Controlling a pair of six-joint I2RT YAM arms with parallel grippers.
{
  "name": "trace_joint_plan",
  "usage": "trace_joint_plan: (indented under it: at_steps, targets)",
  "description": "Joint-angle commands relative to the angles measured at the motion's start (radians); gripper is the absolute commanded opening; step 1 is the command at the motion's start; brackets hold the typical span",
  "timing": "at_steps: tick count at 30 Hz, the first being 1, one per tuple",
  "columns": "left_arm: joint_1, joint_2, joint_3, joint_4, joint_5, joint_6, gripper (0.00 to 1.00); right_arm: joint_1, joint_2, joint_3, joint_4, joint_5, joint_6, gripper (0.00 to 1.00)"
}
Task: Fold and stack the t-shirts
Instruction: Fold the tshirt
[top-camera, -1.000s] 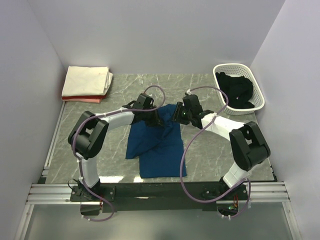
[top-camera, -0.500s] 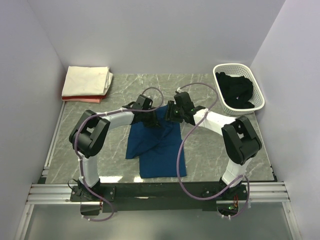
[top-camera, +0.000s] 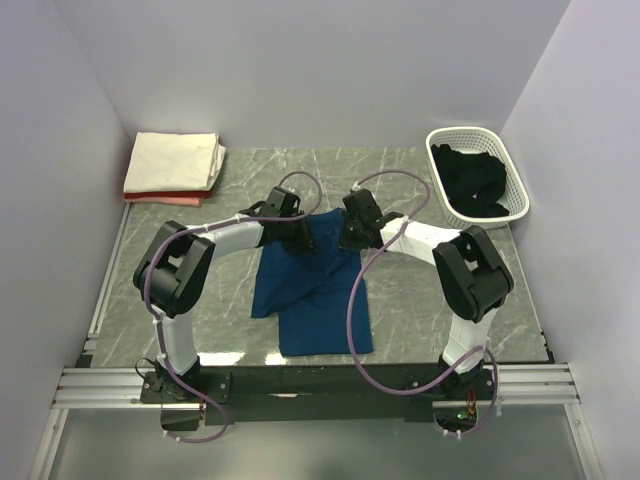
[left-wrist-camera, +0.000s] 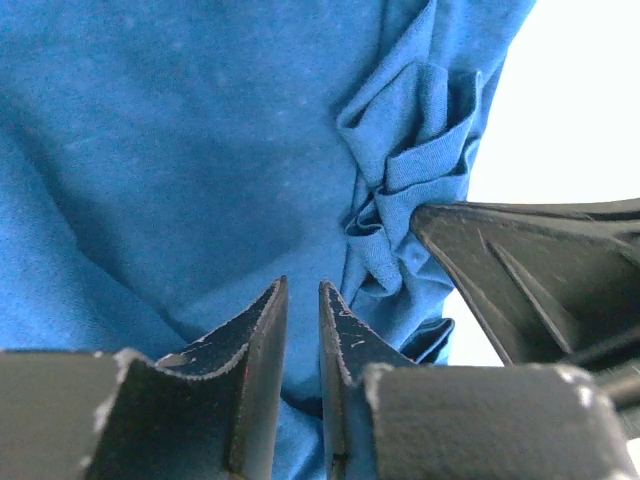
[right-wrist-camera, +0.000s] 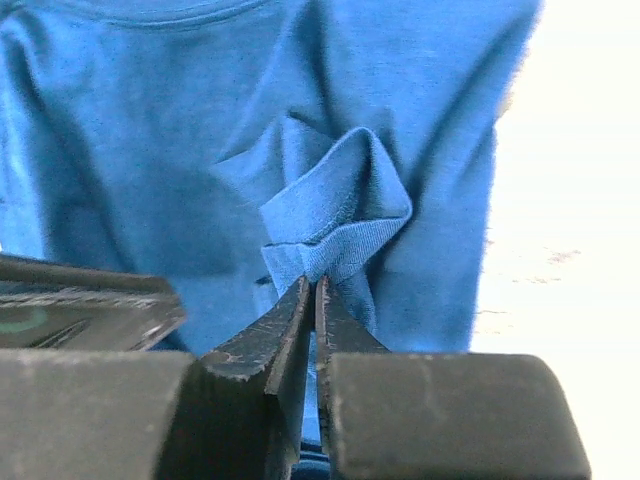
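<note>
Blue shirt (top-camera: 318, 295) at middle of table (top-camera: 430, 300), both grippers at its far edge
Right gripper (right-wrist-camera: 312, 282) pinched tight on a bunched fold; left gripper (left-wrist-camera: 300, 287) jaws nearly together over cloth, grasp cannot be told

No text, label, brand, number or sign can be read in any view; the blue shirt (top-camera: 315, 290) shows only plain cloth (in both wrist views too).
</note>
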Motion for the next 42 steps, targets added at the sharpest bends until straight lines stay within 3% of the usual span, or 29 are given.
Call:
trace_joint_plan:
  at_steps: [1,16,31,33,42]
  targets:
    - [-0.005,-0.012,0.048,0.037,0.039,0.018,0.26,-0.025,-0.061,-0.030,-0.005,0.053,0.010,0.09]
    - [-0.051,0.058,0.115,0.083,0.082,0.035,0.40,-0.061,-0.091,-0.087,0.021,0.021,0.025,0.06]
    - [-0.068,0.139,0.169,0.095,0.083,0.024,0.42,-0.065,-0.096,-0.085,0.025,0.008,0.027,0.06]
    - [-0.069,0.143,0.177,0.095,0.083,0.021,0.40,-0.065,-0.099,-0.085,0.027,0.005,0.027,0.05]
    - [-0.068,0.034,0.117,0.081,0.030,0.026,0.03,-0.071,-0.120,-0.081,0.042,-0.021,0.032,0.06]
